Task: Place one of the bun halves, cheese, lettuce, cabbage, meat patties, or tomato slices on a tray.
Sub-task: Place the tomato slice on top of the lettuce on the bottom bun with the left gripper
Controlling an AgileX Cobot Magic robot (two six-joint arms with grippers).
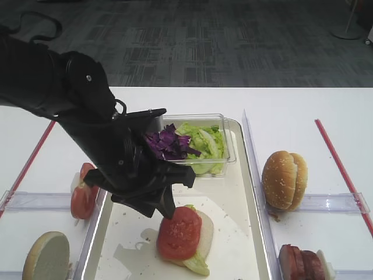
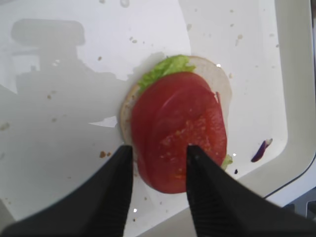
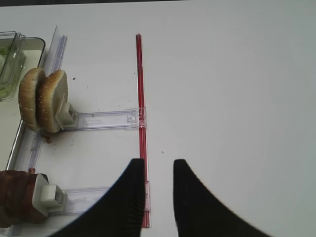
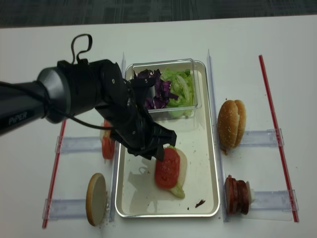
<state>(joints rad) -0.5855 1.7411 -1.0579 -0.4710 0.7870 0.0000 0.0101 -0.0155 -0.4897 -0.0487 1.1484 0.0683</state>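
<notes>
Two overlapping tomato slices (image 2: 180, 133) lie flat on a bun half (image 1: 205, 228) with lettuce (image 2: 165, 66) under them, in the near middle of the metal tray (image 1: 245, 233). My left gripper (image 2: 157, 148) hangs just over the slices' far edge. Its jaws are open, one finger beside the tomato's rim and the other above its flesh, gripping nothing. In the high view the black left arm covers the tray's left side, with the fingertips (image 1: 168, 211) by the tomato (image 1: 179, 232). My right gripper (image 3: 158, 165) is open over bare table, straddling a red strip (image 3: 141, 98).
A clear tub (image 1: 227, 131) at the tray's far end holds purple cabbage (image 1: 169, 143) and lettuce (image 1: 207, 143). Right of the tray stand bun halves (image 1: 284, 179) and meat patties (image 1: 300, 262) in racks. To the left are more tomato slices (image 1: 83, 195) and a bun half (image 1: 46, 256).
</notes>
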